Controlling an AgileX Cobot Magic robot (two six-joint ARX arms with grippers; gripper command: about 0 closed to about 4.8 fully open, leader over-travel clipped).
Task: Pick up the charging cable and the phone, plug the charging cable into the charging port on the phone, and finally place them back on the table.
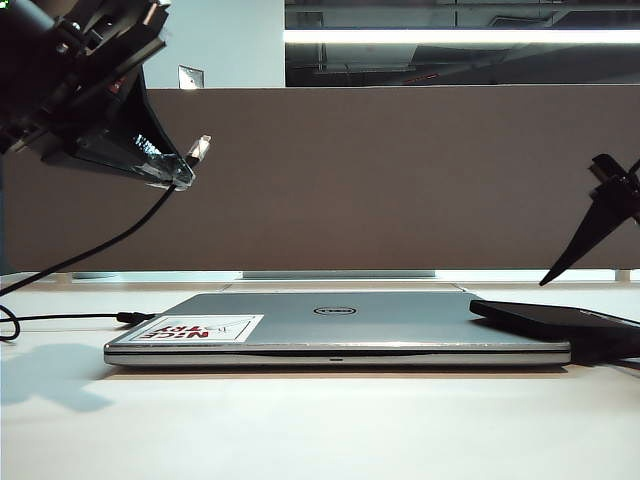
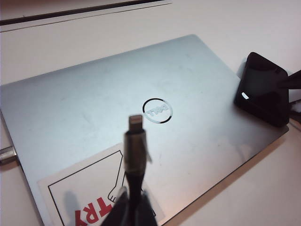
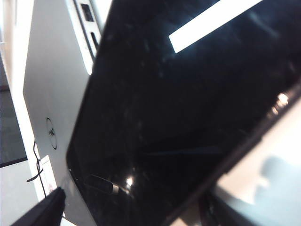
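Observation:
My left gripper [image 1: 178, 168] hangs at the upper left, high above the table [image 1: 300, 420]. It is shut on the charging cable [image 1: 150, 215], and the silver plug [image 2: 135, 121] sticks out past its fingers [image 2: 123, 207]. The cord droops down to the tabletop at the left. The phone [image 1: 555, 320] is a glossy black slab that lies partly on the right edge of the closed laptop. My right gripper [image 1: 585, 240] is around its right end, open. In the right wrist view the phone [image 3: 188, 108] fills the space between the spread fingers [image 3: 47, 209], which do not grip it.
A closed silver Dell laptop [image 1: 330, 325] with a red-lettered sticker [image 1: 205, 328] lies mid-table. A brown-grey divider panel [image 1: 400, 180] closes off the back. Slack cord loops on the table at the far left [image 1: 60, 318].

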